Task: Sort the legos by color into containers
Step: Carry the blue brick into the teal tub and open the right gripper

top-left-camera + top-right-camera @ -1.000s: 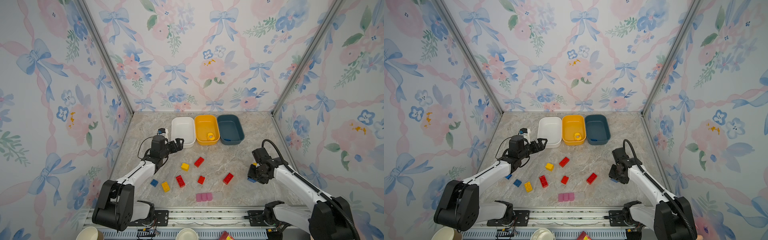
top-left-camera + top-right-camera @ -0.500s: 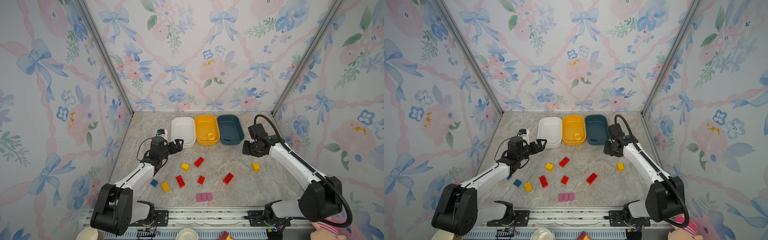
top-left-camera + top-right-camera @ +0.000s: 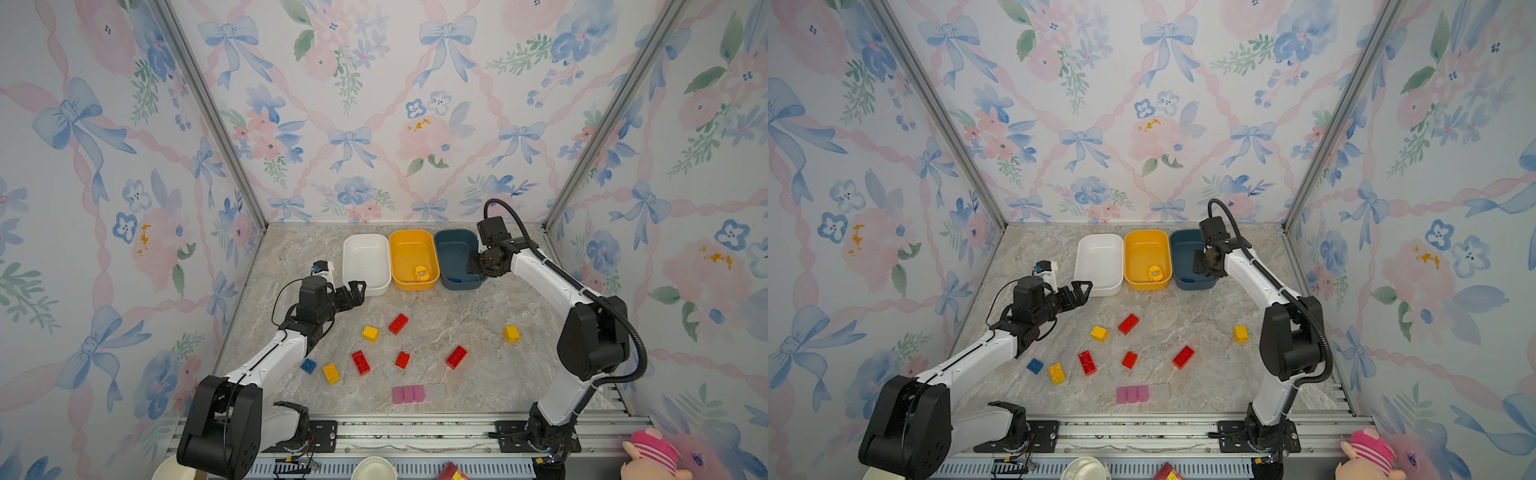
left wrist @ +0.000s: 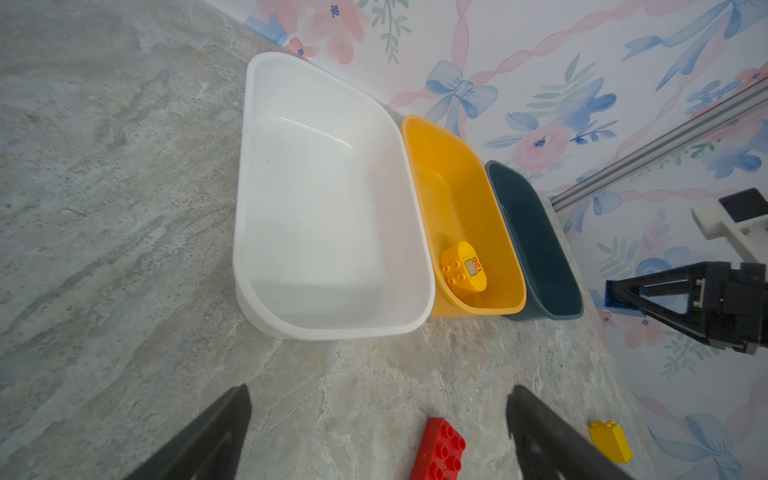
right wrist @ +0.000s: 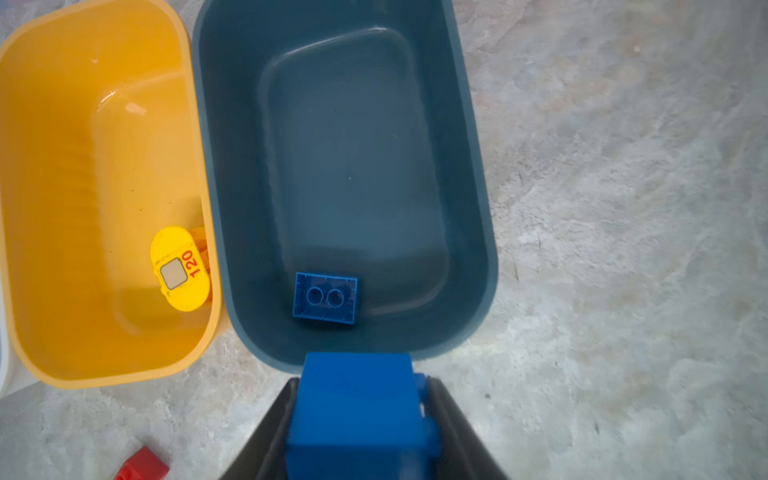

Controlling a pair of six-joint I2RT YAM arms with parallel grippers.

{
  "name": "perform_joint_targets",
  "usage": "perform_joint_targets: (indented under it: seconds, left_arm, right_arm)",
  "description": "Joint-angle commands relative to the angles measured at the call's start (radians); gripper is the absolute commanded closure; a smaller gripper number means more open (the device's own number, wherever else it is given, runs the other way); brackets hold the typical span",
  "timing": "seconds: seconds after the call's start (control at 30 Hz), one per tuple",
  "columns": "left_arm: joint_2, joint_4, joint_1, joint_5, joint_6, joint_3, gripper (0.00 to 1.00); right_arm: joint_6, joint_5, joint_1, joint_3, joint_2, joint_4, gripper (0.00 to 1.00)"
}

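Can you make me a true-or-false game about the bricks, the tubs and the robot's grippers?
1. The right gripper holds a blue brick. True.
2. The white tub has a red brick in it. False: it is empty.
3. A yellow piece lies in the yellow tub. True.
4. The left gripper is shut on a brick. False: it is open and holds nothing.
5. The teal tub is empty. False: a second blue brick lies in it.
6. Four red bricks lie on the table. True.
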Motion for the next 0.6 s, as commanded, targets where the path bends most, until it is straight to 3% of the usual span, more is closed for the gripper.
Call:
perform_joint_targets:
  seconds: [0.0,0.33,0.57]
  left_arm:
    - [-0.023,-0.015,-0.008,-0.010,-0.004,-0.012,0.02]
    - [-0.061,-0.052,-0.008,-0.037,0.003,-0.028,0.02]
    - [-0.064,-0.073,-0.008,-0.046,0.004,-0.030,0.02]
  right_arm:
    - [-0.027,-0.025,-0.009,0.086,0.093,0.015,0.57]
    - [-0.063,-0.033,-0.012,0.245,0.298,-0.023,0.53]
    - [-0.069,-0.044,-0.021,0.235,0.302,-0.023,0.34]
